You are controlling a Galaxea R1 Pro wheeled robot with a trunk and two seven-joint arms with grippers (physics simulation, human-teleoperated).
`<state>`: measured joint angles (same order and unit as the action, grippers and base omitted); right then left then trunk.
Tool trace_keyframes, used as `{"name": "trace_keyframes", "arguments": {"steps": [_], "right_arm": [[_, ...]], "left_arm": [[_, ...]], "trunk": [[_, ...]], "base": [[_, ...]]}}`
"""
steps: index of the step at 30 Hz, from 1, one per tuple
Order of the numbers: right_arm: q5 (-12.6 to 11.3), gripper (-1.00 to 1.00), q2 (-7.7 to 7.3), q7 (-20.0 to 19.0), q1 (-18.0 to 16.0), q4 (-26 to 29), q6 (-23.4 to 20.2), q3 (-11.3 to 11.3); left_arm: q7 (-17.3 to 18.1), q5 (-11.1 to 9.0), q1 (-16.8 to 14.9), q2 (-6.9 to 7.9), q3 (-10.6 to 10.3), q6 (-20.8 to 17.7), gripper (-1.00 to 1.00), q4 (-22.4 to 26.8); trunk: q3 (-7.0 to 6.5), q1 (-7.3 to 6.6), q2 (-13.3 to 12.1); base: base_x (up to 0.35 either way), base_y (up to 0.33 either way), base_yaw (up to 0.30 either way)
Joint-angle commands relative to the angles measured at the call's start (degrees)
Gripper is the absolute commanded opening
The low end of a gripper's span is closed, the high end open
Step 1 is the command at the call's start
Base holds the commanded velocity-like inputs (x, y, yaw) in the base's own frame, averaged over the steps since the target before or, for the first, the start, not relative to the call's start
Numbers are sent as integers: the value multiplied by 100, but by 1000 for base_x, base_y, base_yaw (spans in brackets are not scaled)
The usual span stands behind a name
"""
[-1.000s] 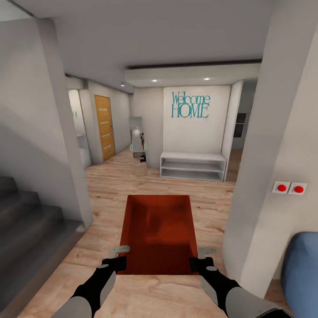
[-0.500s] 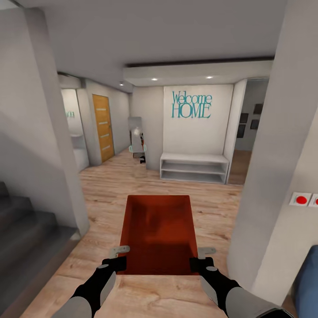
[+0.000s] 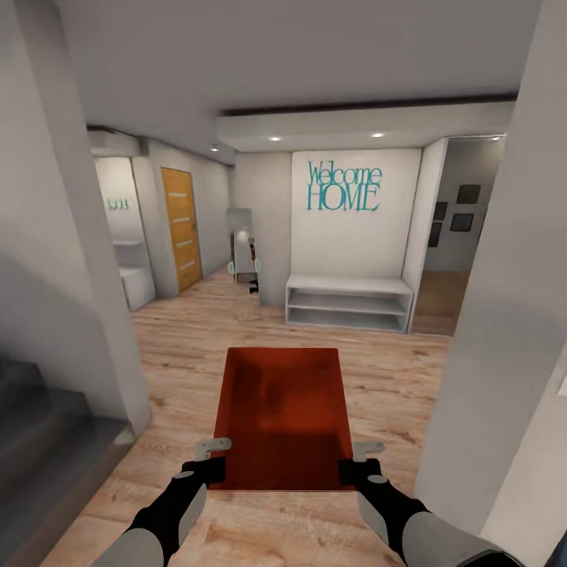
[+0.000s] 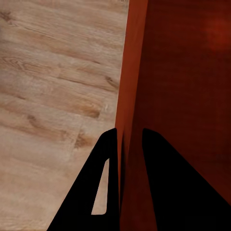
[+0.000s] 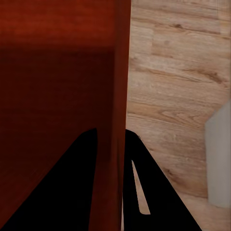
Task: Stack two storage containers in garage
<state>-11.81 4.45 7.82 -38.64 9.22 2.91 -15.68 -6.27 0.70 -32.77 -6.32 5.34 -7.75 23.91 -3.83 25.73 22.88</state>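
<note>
One red-orange storage container (image 3: 283, 409) hangs level in front of me above the light wood-plank floor (image 3: 386, 370). My left gripper (image 3: 213, 455) is shut on its left wall near the corner closest to me, and my right gripper (image 3: 364, 455) is shut on its right wall. In the left wrist view the thin wall (image 4: 131, 72) runs between the two dark fingers (image 4: 103, 163) of the left gripper (image 4: 129, 139). The right wrist view shows the same pinch by the right gripper (image 5: 111, 134) on the other wall (image 5: 120, 72). The second container is out of view.
Grey stairs (image 3: 47, 425) rise at the left in front of a white wall. A thick white pillar (image 3: 504, 315) stands close on the right. Ahead are a white shelf bench (image 3: 346, 299) under a "Welcome HOME" sign (image 3: 342, 187), an orange door (image 3: 181, 228) and an open doorway (image 3: 453, 268).
The whole view has shifted as the base moves: the pillar, red switches and blue sofa slid off to the right, the stairs dropped back at left. The container and both grippers hold the same pose.
</note>
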Motion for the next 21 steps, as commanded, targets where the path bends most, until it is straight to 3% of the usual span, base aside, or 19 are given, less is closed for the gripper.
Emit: {"name": "trace_keyframes", "arguments": {"steps": [1,21], "right_arm": [[-93,-100,-2,31,-3,-26,27,74],[-93,-100,-5,28,-3,-26,27,74]], "left_arm": [[-112,115,-2,105,63,-24,-100,35],[-112,115,-2,105,63,-24,-100,35]], "trunk": [[2,5,4],[2,5,4]], "base": [[322,0,0],[322,0,11]]}}
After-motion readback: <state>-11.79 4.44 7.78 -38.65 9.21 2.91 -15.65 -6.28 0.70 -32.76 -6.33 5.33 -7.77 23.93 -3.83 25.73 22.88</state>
